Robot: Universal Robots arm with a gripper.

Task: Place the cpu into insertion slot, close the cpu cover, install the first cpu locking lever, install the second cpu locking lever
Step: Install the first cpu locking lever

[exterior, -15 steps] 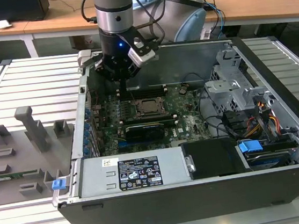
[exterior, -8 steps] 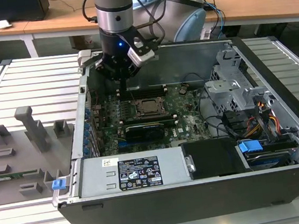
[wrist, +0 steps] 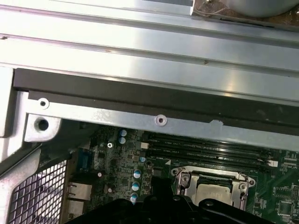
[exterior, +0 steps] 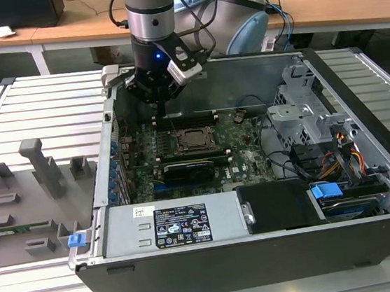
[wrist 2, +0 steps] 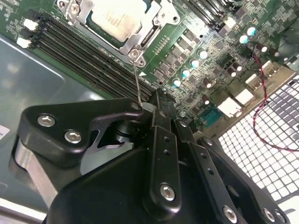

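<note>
One gripper, one cpu, one cover and one thin wire lever show in the second wrist view. The gripper's fingers sit drawn together beside the lever's near end, the wire running from them to the cover's corner. Beyond, the cpu lies in the slot under the closed cover, memory slots alongside. In the exterior view a black card lies in front of the slot.

cpu in insertion slot | cpu cover over it
</note>
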